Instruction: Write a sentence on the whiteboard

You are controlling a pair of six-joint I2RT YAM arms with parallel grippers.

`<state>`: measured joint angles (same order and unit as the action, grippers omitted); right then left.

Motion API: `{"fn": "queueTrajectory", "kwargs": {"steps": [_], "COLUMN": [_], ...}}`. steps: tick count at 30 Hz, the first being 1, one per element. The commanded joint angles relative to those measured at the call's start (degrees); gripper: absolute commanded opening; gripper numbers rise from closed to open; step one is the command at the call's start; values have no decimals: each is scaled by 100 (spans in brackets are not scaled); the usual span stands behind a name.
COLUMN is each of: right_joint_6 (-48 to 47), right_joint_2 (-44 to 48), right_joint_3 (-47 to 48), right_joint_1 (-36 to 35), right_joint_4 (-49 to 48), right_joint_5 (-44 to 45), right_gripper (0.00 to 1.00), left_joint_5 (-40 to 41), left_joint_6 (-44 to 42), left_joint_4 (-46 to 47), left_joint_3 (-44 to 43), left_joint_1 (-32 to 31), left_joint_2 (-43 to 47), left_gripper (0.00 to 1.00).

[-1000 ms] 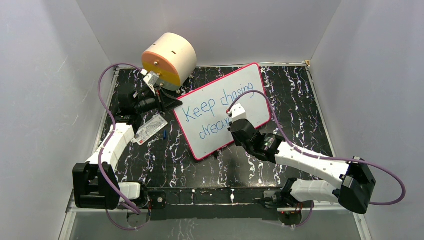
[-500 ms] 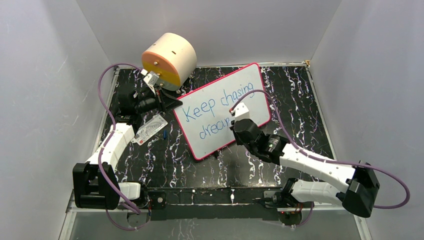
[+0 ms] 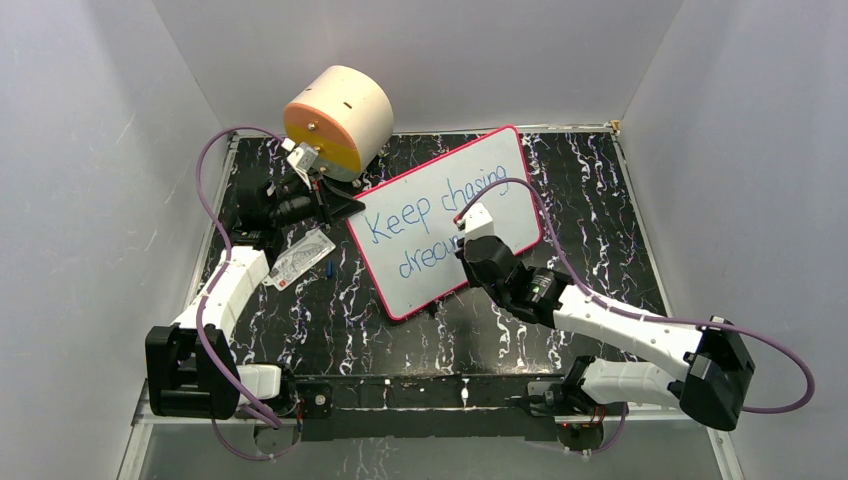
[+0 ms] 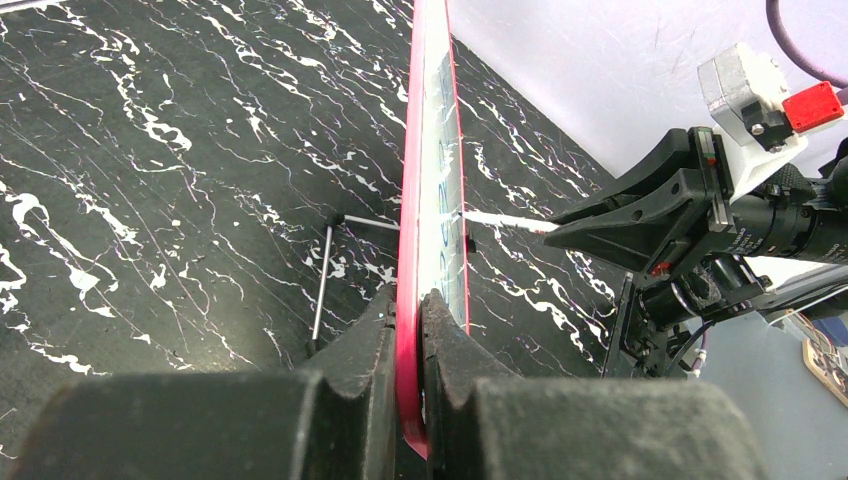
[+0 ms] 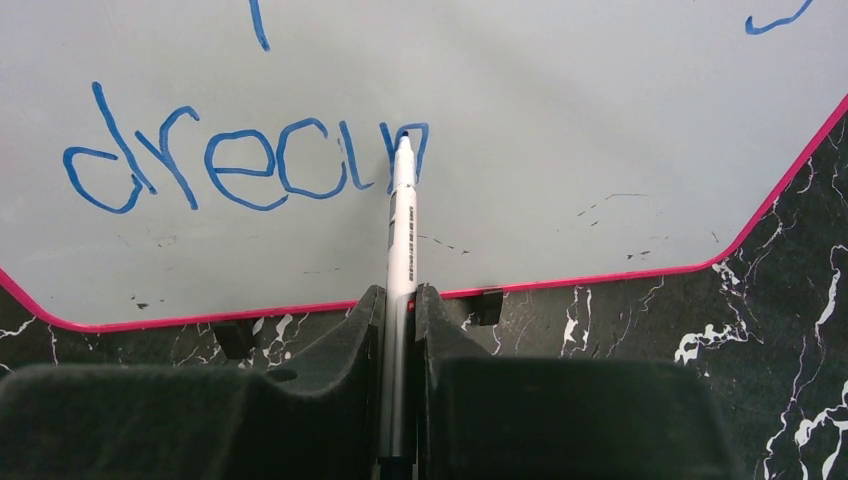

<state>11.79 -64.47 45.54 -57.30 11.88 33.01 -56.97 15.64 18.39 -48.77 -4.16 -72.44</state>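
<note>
The whiteboard (image 3: 500, 175), white with a pink-red border, stands tilted on the dark marbled table. Blue handwriting (image 3: 430, 205) reads "Keep chasing" above a partly written "dream". My left gripper (image 4: 408, 305) is shut on the board's left edge (image 4: 410, 200); in the top view that gripper (image 3: 345, 205) sits at the board's left corner. My right gripper (image 5: 400, 300) is shut on a white marker (image 5: 402, 240). The marker's tip touches the board at the newest stroke (image 5: 405, 140), after "drea" (image 5: 215, 160). In the top view the right gripper (image 3: 472, 240) covers the end of the lower line.
A cream and orange cylinder (image 3: 338, 118) stands at the back left, behind the left arm. A white printed card (image 3: 300, 258) and a small blue cap (image 3: 329, 268) lie left of the board. Grey walls enclose the table on three sides.
The right gripper with the marker has shifted slightly over the lower line, right and then back. The left arm and board have not moved.
</note>
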Motion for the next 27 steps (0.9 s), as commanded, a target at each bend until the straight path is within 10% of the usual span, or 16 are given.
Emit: {"fn": "queueTrajectory", "kwargs": {"steps": [1,27], "right_joint_6": [-66,172], "right_joint_2": [-49,-60], "right_joint_3": [166,135], "right_joint_1": [75,290], "right_joint_4": [-357,155], "right_joint_5": [118,30], "right_gripper": [0,0], "left_joint_5": [55,79], "left_joint_6": [-578,-588], "left_joint_4": [-447,-451], "left_joint_3": [108,114], "left_joint_1": [-166,-168], "left_joint_2": [-112,-86], "left_gripper": [0,0]}}
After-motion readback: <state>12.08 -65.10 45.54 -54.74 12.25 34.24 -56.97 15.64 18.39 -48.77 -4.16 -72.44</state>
